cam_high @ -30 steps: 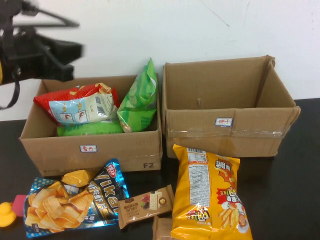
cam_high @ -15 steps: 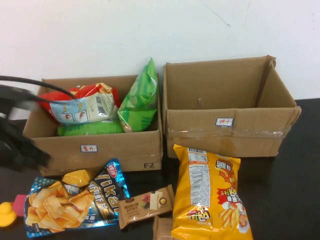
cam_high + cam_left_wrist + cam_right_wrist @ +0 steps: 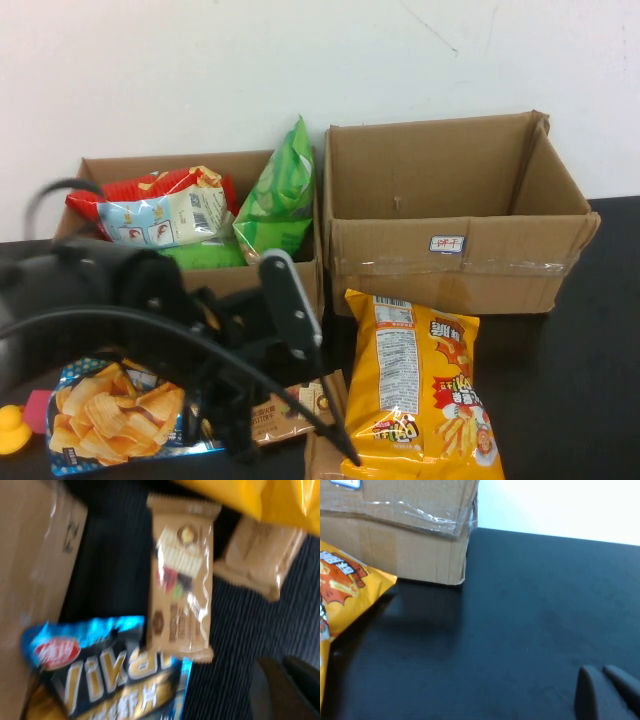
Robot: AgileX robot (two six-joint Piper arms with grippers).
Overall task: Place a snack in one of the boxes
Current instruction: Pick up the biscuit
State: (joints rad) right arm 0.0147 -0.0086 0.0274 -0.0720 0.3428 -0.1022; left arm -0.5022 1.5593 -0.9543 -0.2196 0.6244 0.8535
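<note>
Two open cardboard boxes stand at the back. The left box holds red, pale blue and green bags; the right box looks empty. In front lie a blue chip bag, a brown snack bar and a yellow chip bag. My left arm hangs low over the blue bag and the bar. In the left wrist view the left gripper is shut and empty, beside the brown bar and the blue bag. My right gripper is shut and empty over bare black table.
A second brown pack lies at the front edge, also in the left wrist view. A yellow rubber duck and a pink item sit at the far left. The right box corner and yellow bag show in the right wrist view.
My left arm has swung down from above the left box to low over the snacks in front of it. The snacks and boxes have not moved.
</note>
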